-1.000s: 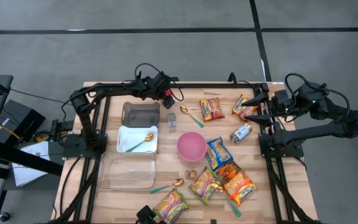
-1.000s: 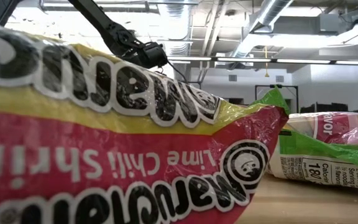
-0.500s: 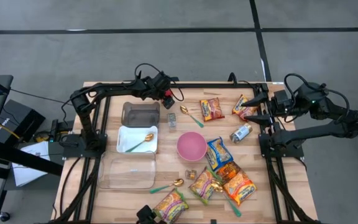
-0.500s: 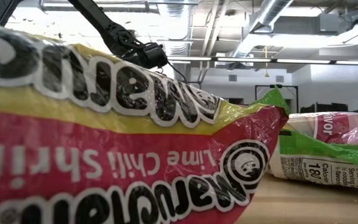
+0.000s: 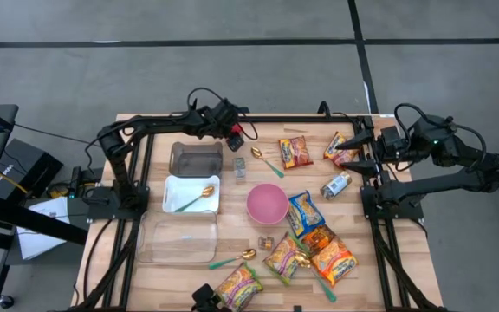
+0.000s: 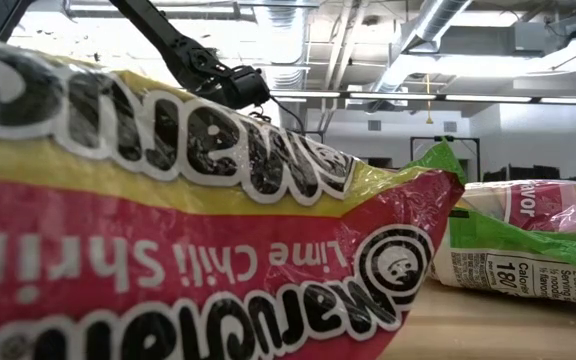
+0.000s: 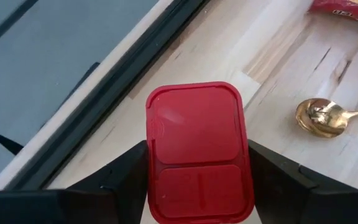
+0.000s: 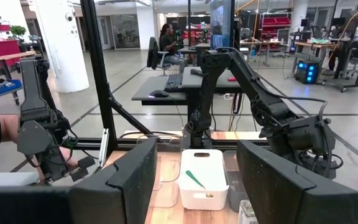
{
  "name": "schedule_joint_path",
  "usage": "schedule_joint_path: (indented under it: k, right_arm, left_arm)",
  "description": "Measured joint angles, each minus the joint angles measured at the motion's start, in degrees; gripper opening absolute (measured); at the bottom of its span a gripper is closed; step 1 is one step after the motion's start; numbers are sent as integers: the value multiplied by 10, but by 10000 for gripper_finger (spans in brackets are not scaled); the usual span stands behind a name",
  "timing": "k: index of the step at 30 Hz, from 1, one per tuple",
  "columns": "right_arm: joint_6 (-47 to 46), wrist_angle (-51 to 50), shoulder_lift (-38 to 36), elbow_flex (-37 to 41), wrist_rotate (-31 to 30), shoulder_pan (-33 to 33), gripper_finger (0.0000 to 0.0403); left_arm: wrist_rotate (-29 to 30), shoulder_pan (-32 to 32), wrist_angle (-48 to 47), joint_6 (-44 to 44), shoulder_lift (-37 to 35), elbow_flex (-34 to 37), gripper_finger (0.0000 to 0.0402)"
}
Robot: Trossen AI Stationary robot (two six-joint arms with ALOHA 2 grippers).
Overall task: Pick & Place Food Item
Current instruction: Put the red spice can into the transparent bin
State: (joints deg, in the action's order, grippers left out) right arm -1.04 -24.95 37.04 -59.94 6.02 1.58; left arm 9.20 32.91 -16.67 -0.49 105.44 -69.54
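Left gripper (image 7: 197, 205) at the table's far edge, fingers either side of a red container (image 7: 197, 152), apparently touching it; grip not confirmed. Gold spoon (image 7: 328, 116) nearby. Right gripper (image 5: 359, 145) waits, fingers apart.

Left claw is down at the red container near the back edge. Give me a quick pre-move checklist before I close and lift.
1. Red container between the left claw fingers: ok.
2. Fingers in contact with the container: cannot tell.
3. Gold spoon apart from the container: ok.
4. White tray free to receive: not ok, a spoon lies in it.
5. Grey bin beside it empty: ok.
6. Right claw parked at the far right, away from the left: ok.
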Motion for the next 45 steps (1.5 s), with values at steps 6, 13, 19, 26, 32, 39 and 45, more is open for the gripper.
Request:
schedule_joint_path:
  k: [6, 13, 19, 26, 32, 39, 45]
  right_arm:
    - [0, 1, 0, 0, 0, 0, 215]
    - [0, 3, 0, 0, 0, 0, 215]
    - [0, 14, 0, 0, 0, 0, 215]
    - [0, 15, 0, 0, 0, 0, 215]
    - [0, 15, 0, 0, 0, 0, 215]
    - [-13, 15, 0, 0, 0, 0, 215]
    - [-16, 14, 0, 0, 0, 0, 215]
  left_arm:
    - [2, 6, 7, 18, -22, 0, 218]
    - [2, 17, -16, 50, -88, 0, 218]
    - [-1, 15, -81, 61, -168, 0, 218]
    - [-2, -3, -202, 2, -247, 0, 219]
    - [-1, -53, -305, -80, -299, 0, 218]
    - [79, -167, -393, -224, -354, 0, 218]
    - [149, -290, -470, -392, -387, 0, 218]
